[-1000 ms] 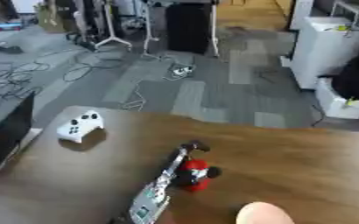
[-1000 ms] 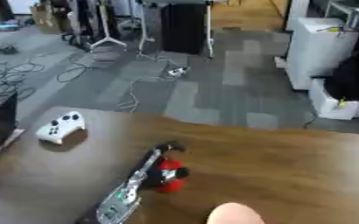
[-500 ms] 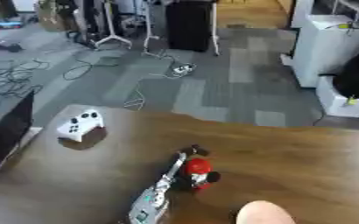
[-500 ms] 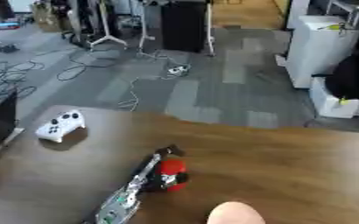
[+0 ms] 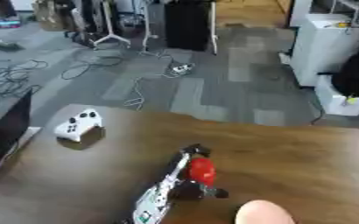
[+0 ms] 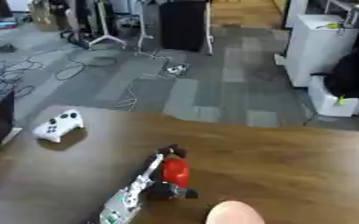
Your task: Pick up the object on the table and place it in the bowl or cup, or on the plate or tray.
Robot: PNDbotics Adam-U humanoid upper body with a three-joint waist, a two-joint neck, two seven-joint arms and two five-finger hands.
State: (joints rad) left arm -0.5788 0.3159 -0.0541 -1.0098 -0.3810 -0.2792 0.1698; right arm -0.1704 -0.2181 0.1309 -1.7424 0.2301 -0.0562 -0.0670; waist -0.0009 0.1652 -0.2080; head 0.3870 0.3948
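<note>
A small red object [image 5: 202, 170] is over the brown table [image 5: 290, 153], near its middle. My left hand [image 5: 191, 191] reaches in from the bottom edge on a silver and white forearm [image 5: 156, 203]. Its black fingers [image 6: 173, 151] show at both ends of the red object and curl round it. A peach-coloured rounded shape [image 5: 264, 214] sits at the bottom edge, just right of the hand; I cannot make out what it is. My right hand shows in neither view.
A white game controller [image 5: 78, 125] lies near the table's far left edge. A dark panel [image 5: 5, 131] stands at the left border. Beyond the far edge are grey floor, cables and white cabinets [image 5: 320, 39].
The left hand with the red object has sunk slightly towards the table. The controller and the peach shape have stayed where they were.
</note>
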